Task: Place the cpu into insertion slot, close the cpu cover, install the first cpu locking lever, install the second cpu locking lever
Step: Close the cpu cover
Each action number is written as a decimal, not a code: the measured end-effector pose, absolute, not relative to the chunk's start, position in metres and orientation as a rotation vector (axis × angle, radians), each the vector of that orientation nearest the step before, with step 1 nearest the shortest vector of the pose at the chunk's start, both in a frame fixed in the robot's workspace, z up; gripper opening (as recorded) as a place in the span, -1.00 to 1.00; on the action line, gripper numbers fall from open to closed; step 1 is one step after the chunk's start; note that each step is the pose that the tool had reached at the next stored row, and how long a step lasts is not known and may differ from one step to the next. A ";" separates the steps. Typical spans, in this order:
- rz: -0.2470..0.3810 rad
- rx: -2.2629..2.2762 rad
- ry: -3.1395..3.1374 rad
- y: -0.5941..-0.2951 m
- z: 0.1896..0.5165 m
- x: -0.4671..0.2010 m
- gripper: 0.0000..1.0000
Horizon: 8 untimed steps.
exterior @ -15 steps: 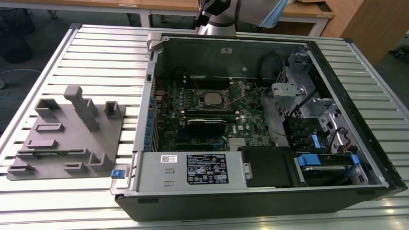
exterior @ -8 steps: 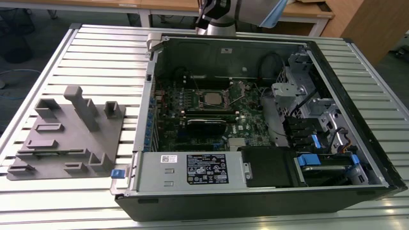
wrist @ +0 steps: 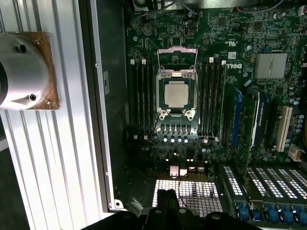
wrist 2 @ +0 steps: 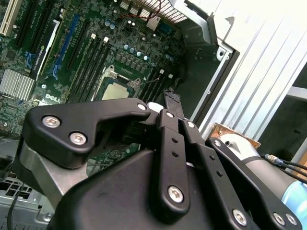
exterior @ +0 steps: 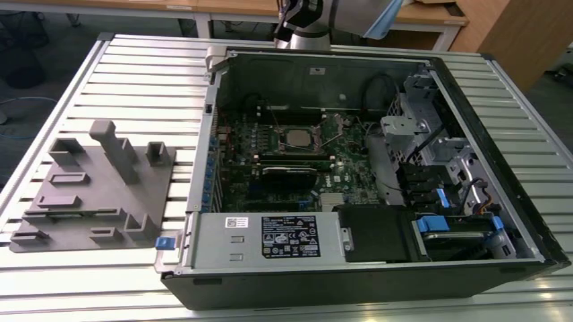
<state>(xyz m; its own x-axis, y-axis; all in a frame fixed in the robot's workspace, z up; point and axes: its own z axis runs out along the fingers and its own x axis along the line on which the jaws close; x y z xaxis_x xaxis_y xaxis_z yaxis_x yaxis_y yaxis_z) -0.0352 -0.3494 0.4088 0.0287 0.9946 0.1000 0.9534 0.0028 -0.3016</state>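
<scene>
The cpu (wrist: 175, 93), a small silver-grey square, lies flat in the insertion slot (wrist: 161, 113) on the green motherboard; it also shows in the exterior view (exterior: 294, 137) and the second wrist view (wrist 2: 115, 91). The cpu cover (wrist: 177, 58) is swung open, its thin metal frame standing clear of the chip on one side of the socket. My gripper (wrist 2: 171, 99) hangs well above the board, off to the side of the socket, near the case wall. Its black fingers (wrist: 166, 199) are pressed together with nothing between them.
The open black computer case (exterior: 465, 268) lies on a slatted metal table (exterior: 143, 67). Memory slots (wrist: 141, 96) flank the socket, a heatsink (wrist: 271, 65) and card slots sit farther along the board. A grey fixture block (exterior: 90, 188) stands at the exterior view's left. The arm (exterior: 302, 23) rises behind the case.
</scene>
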 end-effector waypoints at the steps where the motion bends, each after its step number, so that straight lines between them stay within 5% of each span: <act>1: 0.205 -2.025 -1.998 -0.349 0.409 -0.035 -0.79; 8: 0.205 -2.025 -1.998 -0.349 0.402 -0.035 -0.79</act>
<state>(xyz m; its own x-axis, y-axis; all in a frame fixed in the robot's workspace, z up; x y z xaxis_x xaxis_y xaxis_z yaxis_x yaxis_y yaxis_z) -0.0351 -0.3494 0.4018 0.0287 0.9946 0.1001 0.9535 0.0029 -0.3014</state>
